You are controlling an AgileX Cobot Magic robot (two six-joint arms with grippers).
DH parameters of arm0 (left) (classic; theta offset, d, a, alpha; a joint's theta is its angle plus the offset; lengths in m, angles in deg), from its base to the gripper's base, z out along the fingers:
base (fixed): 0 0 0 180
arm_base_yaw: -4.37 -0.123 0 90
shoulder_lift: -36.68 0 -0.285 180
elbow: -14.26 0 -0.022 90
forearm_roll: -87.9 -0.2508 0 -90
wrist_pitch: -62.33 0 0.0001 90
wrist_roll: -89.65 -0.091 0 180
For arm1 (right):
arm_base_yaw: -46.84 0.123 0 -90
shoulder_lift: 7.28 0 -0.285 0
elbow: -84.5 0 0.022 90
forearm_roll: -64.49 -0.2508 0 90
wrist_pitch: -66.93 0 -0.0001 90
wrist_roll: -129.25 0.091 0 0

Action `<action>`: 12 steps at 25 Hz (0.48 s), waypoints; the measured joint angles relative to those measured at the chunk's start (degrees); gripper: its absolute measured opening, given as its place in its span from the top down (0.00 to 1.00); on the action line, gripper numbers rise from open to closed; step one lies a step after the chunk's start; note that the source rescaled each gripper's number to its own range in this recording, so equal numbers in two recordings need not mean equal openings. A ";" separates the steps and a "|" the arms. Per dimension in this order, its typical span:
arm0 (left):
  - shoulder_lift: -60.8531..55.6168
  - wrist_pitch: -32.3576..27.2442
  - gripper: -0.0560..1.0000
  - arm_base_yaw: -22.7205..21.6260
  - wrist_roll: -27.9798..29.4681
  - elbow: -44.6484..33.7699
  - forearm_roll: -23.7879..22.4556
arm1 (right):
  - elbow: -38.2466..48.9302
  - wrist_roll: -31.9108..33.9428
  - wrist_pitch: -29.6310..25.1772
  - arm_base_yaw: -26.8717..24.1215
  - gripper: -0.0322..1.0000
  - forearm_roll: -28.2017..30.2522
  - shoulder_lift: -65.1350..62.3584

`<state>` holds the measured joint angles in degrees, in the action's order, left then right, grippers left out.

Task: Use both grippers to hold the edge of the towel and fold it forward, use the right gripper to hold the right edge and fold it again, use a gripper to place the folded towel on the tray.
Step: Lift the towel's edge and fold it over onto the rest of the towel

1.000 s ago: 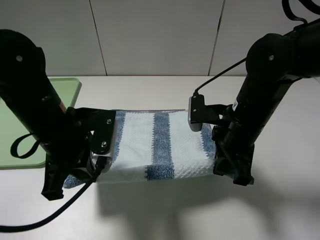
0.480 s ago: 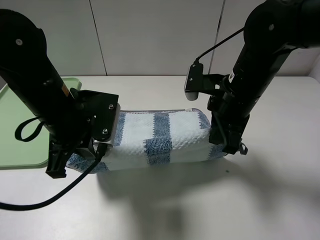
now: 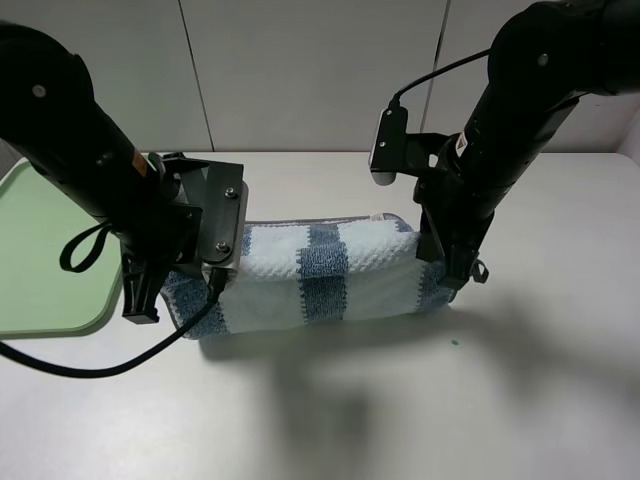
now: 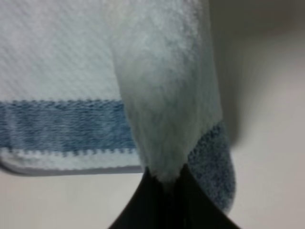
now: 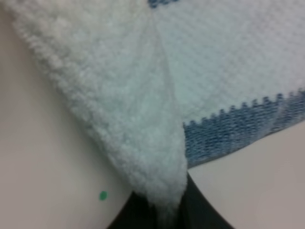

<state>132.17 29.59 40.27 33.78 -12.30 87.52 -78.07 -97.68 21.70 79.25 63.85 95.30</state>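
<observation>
The blue-and-white striped towel (image 3: 320, 275) lies doubled over mid-table, its lifted half curling back over the flat half. My left gripper (image 3: 148, 300) is shut on the towel's left end, and my right gripper (image 3: 455, 272) is shut on its right end. In the left wrist view, black fingertips (image 4: 152, 202) pinch a white fold of the towel (image 4: 162, 95), and the grey hem (image 4: 71, 168) runs along the flat layer. The right wrist view shows the right gripper (image 5: 159, 212) shut on a fluffy white fold (image 5: 133, 124). The pale-green tray (image 3: 40, 250) sits at the left, partly behind the left arm.
A small green speck (image 3: 453, 342) marks the table near the right gripper. A black cable (image 3: 90, 368) from the left arm loops over the table in front of the tray. A panelled wall (image 3: 300, 70) stands behind the table.
Both grippers have carried the towel's gripped edge away from the table's front and over the flat half. The fold has rolled further back and the towel now looks narrower.
</observation>
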 joint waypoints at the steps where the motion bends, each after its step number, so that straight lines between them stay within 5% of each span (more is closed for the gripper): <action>1: 0.40 0.49 0.94 0.00 0.59 0.00 -0.78 | 0.00 0.44 0.53 0.00 0.97 0.64 0.00; 12: 2.47 5.36 0.94 0.00 8.23 0.00 -9.55 | 0.00 4.10 5.42 0.00 0.97 5.01 0.00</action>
<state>134.64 34.95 40.27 42.01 -12.30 77.97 -78.07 -93.59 27.12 79.25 68.85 95.30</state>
